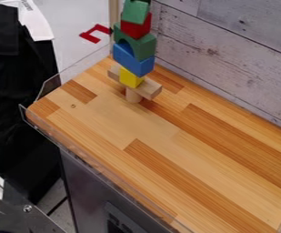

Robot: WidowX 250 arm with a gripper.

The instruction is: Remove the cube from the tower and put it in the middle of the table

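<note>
- Showing nearest the camera, in the lower left corner: one dark machine part (6, 214), bearing a round, shiny bolt (27, 208).
- Supporting the tower near its far left end: one wooden table (100, 127), striped in light and darker browns.
- Carrying the tower from below: one round wooden post (133, 95), standing upright.
- Lying crosswise on the post: one long plain wooden block (150, 89).
- Resting on that: one yellow block (128, 78), under one blue block (144, 68).
- Sitting above the blue: one green arch (145, 48), then one red block (141, 30).
- Topping the tower, on the red block: one green cube (136, 12).
- Hanging out of view: one black gripper (145, 1). Being unable to tell whether its fingers are apart, together or clamped on the cube.
- Edging the table at left: one clear panel (50, 85).
- Showing beyond the panel: one red angular piece (96, 32), one white sheet (36, 18) and some black cloth (9, 68).
- Rising behind the table: one wall of pale planks (221, 54).
- Standing below the table's near side: one dark grey cabinet (87, 182).
</note>
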